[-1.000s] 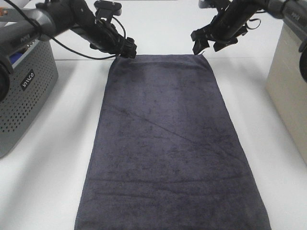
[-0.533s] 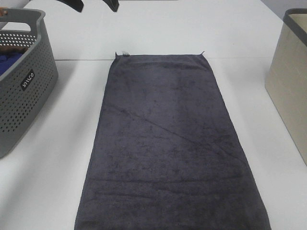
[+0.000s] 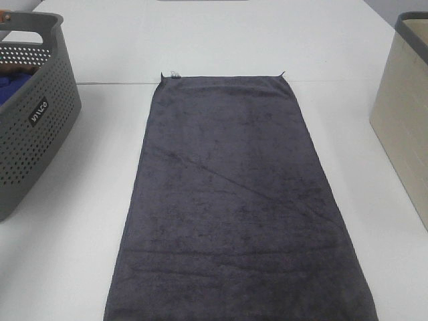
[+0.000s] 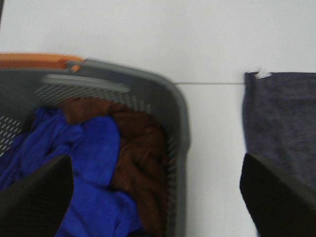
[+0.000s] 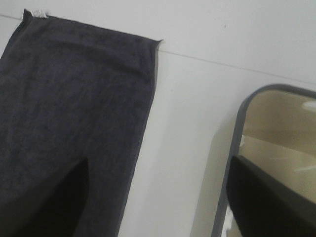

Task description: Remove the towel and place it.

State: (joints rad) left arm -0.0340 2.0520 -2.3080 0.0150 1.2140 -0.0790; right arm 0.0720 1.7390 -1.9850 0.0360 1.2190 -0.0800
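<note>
Towel [image 3: 235,200]: spread flat on the white worktop [image 3: 73,234], between the grey basket [image 3: 33,120] and the beige bin [image 3: 404,127], touching neither.
Tag [image 3: 173,74]: small, white, at the towel's far corner on the basket side.
Basket contents: blue cloth [image 4: 74,168] beside a brown cloth [image 4: 140,158].
Left claw [image 4: 158,197]: fingers spread wide, empty, above the basket rim, off the towel.
Right claw [image 5: 158,197]: fingers spread wide, empty, between the towel's edge and the bin.
</note>
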